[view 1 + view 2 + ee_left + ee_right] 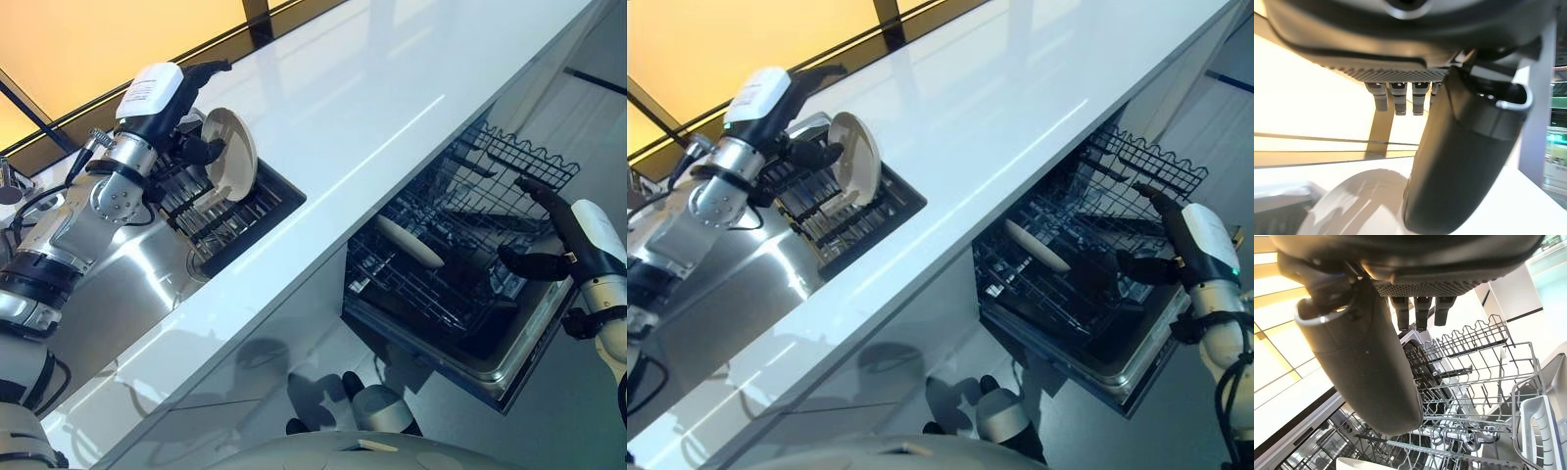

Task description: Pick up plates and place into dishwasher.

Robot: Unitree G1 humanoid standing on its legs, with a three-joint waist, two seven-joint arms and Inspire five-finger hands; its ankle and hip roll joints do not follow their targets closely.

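A: Dishwasher rack (460,245) is pulled out below the desk (372,117), one plate (409,241) already in it. Right hand (549,245) beside it, fingers straight, holding nothing

B: And left hand (191,147)?

A: Open around a cream plate (231,154) upright in the sink-side drying rack (220,211) – not yet lifted, so still needs carrying over, I'd say

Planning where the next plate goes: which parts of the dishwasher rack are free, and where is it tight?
The black wire dishwasher rack holds one cream plate on its counter side; the tines between that plate and the right hand look bare. The raised wire edge borders the far end. The dark dish rack beside the left hand is crowded.
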